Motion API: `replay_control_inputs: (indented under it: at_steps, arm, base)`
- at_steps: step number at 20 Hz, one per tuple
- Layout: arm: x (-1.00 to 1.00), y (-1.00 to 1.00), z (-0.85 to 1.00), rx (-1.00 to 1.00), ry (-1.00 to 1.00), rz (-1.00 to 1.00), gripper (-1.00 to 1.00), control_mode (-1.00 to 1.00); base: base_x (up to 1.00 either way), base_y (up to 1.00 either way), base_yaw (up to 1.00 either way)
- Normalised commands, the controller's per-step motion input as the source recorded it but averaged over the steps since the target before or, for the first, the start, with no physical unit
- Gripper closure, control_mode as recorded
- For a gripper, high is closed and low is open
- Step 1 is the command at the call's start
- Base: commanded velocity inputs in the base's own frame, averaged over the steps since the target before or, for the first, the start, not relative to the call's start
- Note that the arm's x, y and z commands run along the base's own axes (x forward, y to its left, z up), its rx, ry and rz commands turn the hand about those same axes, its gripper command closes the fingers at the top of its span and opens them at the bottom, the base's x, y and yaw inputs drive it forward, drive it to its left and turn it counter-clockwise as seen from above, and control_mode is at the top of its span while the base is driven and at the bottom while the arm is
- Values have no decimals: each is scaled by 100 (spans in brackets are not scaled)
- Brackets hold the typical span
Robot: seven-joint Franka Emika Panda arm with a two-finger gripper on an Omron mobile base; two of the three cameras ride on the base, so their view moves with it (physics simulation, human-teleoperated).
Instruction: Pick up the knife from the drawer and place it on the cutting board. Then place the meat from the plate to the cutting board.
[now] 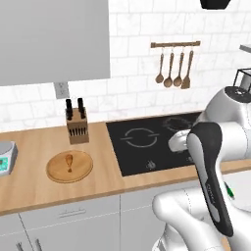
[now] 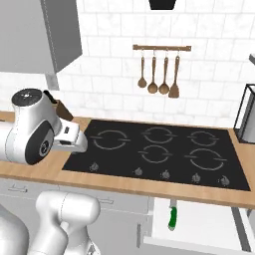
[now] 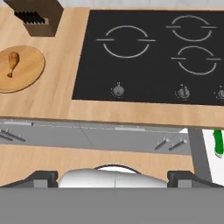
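**Arm raised over the counter edge, jaws spread and empty**

At the far left of the wooden counter (image 1: 34, 147) the plate (image 1: 69, 166) lies flat, just in front of the knife block (image 1: 77, 125). The meat (image 1: 69, 160) rests on the plate, near its middle; in the hand view it lies with its thick end up and the thin end pointing down-left.

Further right comes the black hob (image 2: 159, 152), set into the counter, with wooden spoons (image 2: 158, 74) hanging on the wall rail above it.

The arm rises in front of the cabinets, its elbow bent high, the forearm reaching over the hob's near left part. The hand looks down on the counter edge and the cabinet fronts below it. The gripper (image 3: 113, 177) hangs in the air with its jaws spread wide, its two fingertips (image 3: 41, 177) well apart and nothing between them.

At the right, below the counter, the drawer (image 2: 209, 224) stands pulled out. The knife (image 2: 172, 215) lies inside near its left wall, green handle toward the room, blade toward the counter, well apart from the gripper.
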Motion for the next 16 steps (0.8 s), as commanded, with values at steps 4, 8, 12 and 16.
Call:
replay_control_inputs:
  at_steps: [4, 8, 12, 16]
  arm:
    - [0, 0, 0, 0, 0, 0, -100, 100]
    - [0, 0, 0, 0, 0, 0, -100, 100]
    - [0, 0, 0, 0, 0, 0, -100, 100]
    - [0, 0, 0, 0, 0, 0, -100, 100]
  base:
    - [0, 38, -36]
    - [-1, 0, -40]
    - [2, 4, -49]
    - [2, 6, -50]
